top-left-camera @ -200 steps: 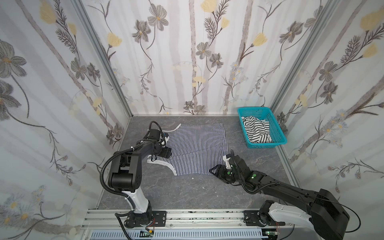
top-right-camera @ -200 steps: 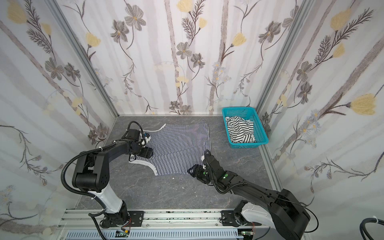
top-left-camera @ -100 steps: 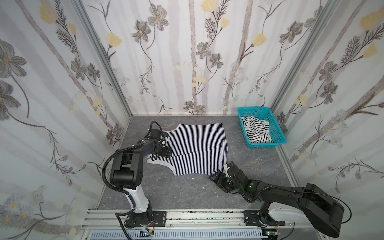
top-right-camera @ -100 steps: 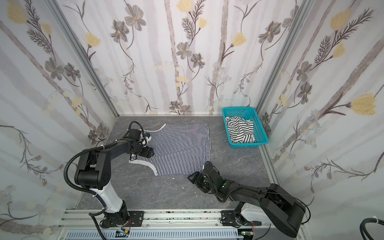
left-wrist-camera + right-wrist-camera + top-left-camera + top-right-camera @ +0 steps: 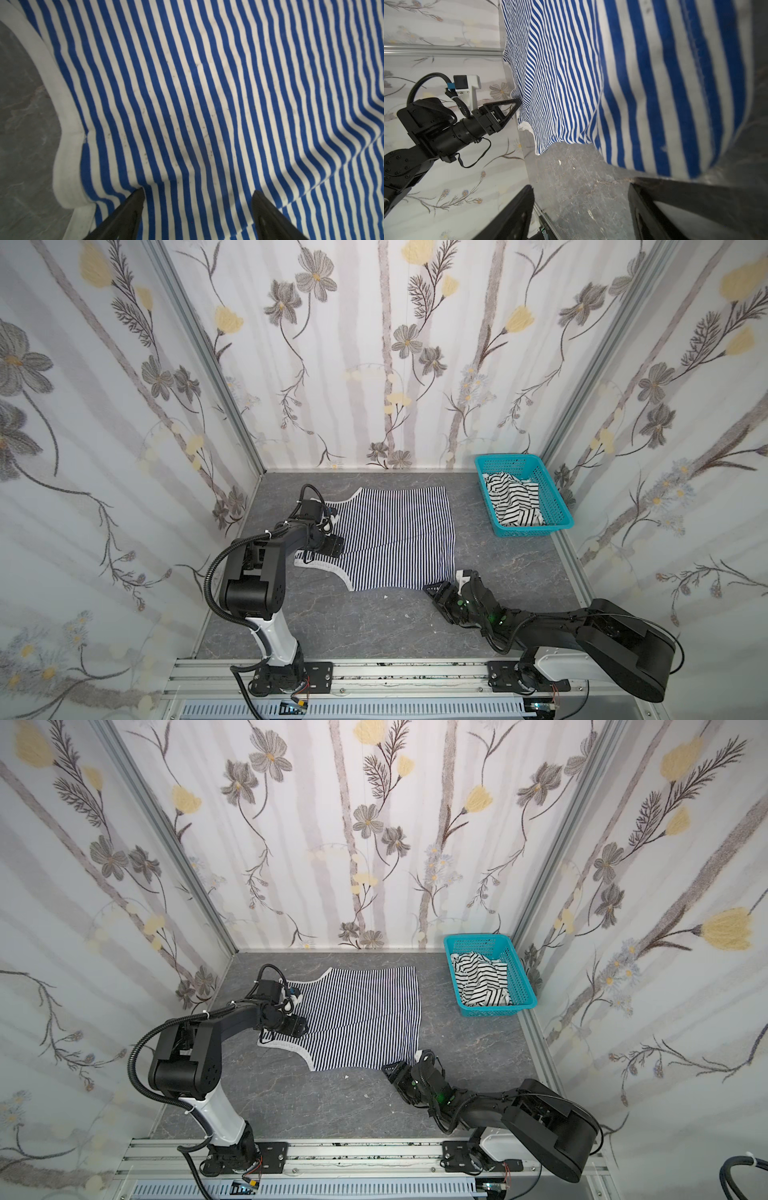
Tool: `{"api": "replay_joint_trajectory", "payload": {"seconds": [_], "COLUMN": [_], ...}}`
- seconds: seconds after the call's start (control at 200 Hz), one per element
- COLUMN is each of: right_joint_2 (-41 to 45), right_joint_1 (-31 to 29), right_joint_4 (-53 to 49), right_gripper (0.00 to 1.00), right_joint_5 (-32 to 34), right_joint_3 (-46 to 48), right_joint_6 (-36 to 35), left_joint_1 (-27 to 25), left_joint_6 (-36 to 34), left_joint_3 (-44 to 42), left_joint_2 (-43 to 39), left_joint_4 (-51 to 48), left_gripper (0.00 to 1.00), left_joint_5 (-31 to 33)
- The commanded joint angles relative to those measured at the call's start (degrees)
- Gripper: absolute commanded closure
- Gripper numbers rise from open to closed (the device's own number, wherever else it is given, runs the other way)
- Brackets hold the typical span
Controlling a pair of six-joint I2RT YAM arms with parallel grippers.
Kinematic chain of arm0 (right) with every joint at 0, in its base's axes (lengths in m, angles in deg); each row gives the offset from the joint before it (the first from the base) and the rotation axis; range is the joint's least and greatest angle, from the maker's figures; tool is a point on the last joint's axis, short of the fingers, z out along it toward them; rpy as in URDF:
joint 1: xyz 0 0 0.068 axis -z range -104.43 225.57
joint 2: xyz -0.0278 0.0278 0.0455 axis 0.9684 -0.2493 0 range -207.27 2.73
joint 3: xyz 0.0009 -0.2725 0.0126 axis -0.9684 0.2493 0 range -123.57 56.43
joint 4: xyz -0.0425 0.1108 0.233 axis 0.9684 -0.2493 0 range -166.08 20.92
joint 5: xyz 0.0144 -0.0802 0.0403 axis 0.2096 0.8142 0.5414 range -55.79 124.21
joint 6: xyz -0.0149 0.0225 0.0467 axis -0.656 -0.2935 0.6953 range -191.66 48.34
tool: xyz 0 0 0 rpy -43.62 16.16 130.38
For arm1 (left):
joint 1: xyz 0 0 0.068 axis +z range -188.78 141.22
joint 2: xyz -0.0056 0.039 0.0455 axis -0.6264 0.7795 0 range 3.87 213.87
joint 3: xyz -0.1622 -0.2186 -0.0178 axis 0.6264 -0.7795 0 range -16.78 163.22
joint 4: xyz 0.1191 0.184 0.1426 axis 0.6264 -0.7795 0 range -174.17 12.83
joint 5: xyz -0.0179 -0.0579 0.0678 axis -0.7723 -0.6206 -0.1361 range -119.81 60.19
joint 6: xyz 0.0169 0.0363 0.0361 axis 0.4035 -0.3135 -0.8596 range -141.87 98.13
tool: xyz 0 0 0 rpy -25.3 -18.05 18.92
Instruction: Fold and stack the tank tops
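Thin-striped navy/white fabric tank top's [image 5: 395, 539] near hem corner lies just ahead of right end effector [image 5: 580, 187], open wide & empty.

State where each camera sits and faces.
Top views: high in front, looking down at the table; left arm and right arm show.
Left wrist: above the navy-striped tank top, looking down; open left gripper shows.
Right wrist: low, facing across the table at that top; open right gripper, left arm show.
All share that top.

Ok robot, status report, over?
Left tool open on thin navy-and-white striped tank top, spread flat. Right tool open at its near corner. Wide black-and-white striped top in teal plastic basket. Nothing blocking.
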Motion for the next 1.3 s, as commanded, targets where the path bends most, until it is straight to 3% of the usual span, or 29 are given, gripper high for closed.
{"api": "replay_joint_trajectory", "payload": {"seconds": [0.0,0.335,0.5,0.705,1.294], "right_joint_2": [-1.15,-7.31,-18.11,-37.26,-38.26], "right_joint_1": [-0.05,-0.16,-0.31,-1.26,-0.98], "right_joint_4": [7.02,24.74,36.88,64.80,64.41], "right_gripper": [0.27,0.27,0.27,0.33,0.32], "right_joint_5": [5.10,9.65,8.61,12.46,18.90], "right_joint_3": [1.65,3.61,3.12,5.51,9.10], "right_joint_6": [3.89,8.04,11.03,18.13,17.37], "left_joint_1": [-0.01,0.01,0.05,0.13,0.14], "left_joint_6": [0.85,1.10,1.03,0.94,1.31], "left_joint_3": [-0.51,-1.44,-1.51,-1.81,-1.96], "left_joint_2": [-0.71,-1.60,-1.34,-1.81,-2.73], "left_joint_4": [0.83,1.42,1.69,1.70,1.80], "left_gripper": [0.17,0.17,0.16,0.16,0.16], "left_joint_5": [-0.60,-0.34,-0.02,0.28,0.19]}}
